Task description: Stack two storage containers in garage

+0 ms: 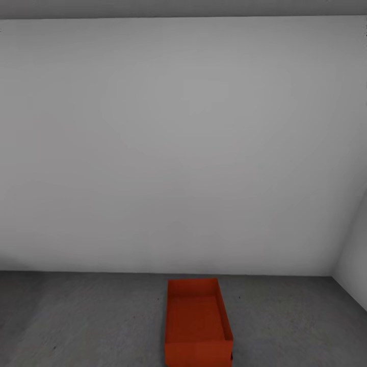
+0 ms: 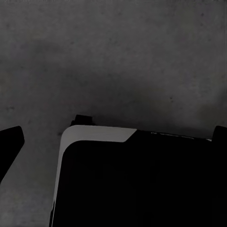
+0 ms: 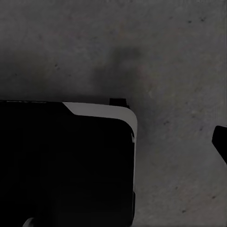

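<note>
One orange-red open-top storage container (image 1: 198, 321) rests on the dark grey concrete floor (image 1: 92, 321) of the garage, low in the head view and just right of centre. It is empty, and the frame edge cuts off its near end. In the left wrist view, two dark fingertips (image 2: 10, 142) of my left gripper (image 2: 113, 137) stand far apart with nothing between them. The right wrist view catches one dark fingertip (image 3: 220, 142) far out to the side, also holding nothing. Both wrist cameras look down at the floor beside my black base (image 2: 142, 184).
A plain pale grey wall (image 1: 183, 142) rises close behind the container. It meets a side wall (image 1: 357, 265) in a corner at the right. Bare concrete lies to the left and right of the container. My base's white-edged corner (image 3: 109, 111) sits over the floor.
</note>
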You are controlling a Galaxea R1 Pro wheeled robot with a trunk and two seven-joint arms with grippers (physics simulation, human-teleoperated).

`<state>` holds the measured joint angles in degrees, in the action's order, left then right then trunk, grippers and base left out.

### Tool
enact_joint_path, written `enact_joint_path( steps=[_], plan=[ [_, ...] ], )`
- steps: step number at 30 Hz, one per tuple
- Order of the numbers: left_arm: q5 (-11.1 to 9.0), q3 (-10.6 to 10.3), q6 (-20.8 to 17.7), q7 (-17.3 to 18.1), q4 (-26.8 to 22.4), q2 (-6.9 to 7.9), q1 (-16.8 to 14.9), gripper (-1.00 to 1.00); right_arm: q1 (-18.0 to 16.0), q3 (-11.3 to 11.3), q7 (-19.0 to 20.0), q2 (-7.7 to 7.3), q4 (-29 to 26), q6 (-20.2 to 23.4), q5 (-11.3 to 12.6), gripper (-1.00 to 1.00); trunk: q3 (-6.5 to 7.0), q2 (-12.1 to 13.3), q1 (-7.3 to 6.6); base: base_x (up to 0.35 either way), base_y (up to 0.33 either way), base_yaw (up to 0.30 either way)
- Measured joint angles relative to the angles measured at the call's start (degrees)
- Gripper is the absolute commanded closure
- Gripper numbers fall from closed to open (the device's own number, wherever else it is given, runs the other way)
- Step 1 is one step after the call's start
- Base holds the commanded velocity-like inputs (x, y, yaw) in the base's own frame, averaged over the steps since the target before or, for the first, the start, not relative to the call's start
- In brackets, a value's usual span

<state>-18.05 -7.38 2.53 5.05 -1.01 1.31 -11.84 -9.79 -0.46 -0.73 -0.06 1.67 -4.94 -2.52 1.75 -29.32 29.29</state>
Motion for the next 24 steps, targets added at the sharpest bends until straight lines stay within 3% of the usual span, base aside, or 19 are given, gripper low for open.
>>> enact_joint_path(
  steps=[24],
  plan=[
    [0.0, -0.08, 0.0, 0.0, -0.07, 0.05, 0.0, -1.0, 0.0, -0.08, -0.06, -0.19, -0.03, 0.06, 0.06, -1.0, 0.3, 0.01, 0.0, 0.0, 0.0, 0.0]
  ],
)
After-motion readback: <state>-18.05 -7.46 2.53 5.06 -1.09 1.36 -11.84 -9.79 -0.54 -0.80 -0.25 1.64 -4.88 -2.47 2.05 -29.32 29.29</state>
